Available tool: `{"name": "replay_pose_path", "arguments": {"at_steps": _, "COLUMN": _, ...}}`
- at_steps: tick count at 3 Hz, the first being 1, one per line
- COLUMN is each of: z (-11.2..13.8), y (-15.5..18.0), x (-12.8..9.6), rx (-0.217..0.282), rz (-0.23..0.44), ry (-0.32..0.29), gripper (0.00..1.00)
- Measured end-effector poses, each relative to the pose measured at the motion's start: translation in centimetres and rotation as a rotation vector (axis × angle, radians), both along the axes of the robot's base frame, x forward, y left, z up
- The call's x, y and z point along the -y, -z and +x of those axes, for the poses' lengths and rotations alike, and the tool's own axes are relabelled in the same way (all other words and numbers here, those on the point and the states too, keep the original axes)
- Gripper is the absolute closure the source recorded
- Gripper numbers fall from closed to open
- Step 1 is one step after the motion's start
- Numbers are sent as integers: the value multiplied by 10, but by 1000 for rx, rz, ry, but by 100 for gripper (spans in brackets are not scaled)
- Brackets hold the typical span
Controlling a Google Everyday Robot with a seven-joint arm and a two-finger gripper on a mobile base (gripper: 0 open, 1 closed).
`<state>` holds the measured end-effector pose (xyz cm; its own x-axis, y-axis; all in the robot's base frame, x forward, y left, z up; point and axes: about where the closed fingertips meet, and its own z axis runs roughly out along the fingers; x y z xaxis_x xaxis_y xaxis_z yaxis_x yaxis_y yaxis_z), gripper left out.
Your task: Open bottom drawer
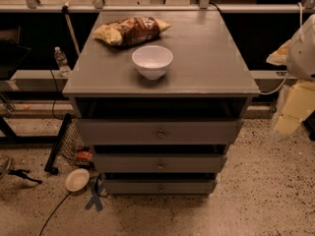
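Low on the left, a round dish point(77, 179) is lying on the floor just beside the cabinet's foot. At centre, the bottom drawer point(160, 186) is sitting lowest of three grey fronts, near the floor. It is probably going to slide as a rigid wooden box, and its small round knob point(160, 188) is offering the only hold. Far right, the gripper point(285, 123) is hanging well apart from it, higher up. Whether it is parted or closed, I cannot tell.
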<state>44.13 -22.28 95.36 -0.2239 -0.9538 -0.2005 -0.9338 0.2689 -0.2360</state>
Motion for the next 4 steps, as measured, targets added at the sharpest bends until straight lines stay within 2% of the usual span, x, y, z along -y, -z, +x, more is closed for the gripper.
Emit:
{"name": "replay_pose_path", "arguments": {"at_steps": 1, "z": -11, "y": 51, "x": 7, "rx": -55, "rz": 53, "ry": -7, "gripper": 0}}
{"name": "replay_pose_path", "arguments": {"at_steps": 3, "z": -17, "y": 62, "x": 9, "rx": -63, "rz": 55, "ry": -12, "gripper": 0}}
{"name": "replay_pose_path", "arguments": {"at_steps": 4, "z": -32, "y": 106, "x": 8, "rx": -96, "rz": 60, "ry": -45, "gripper": 0}}
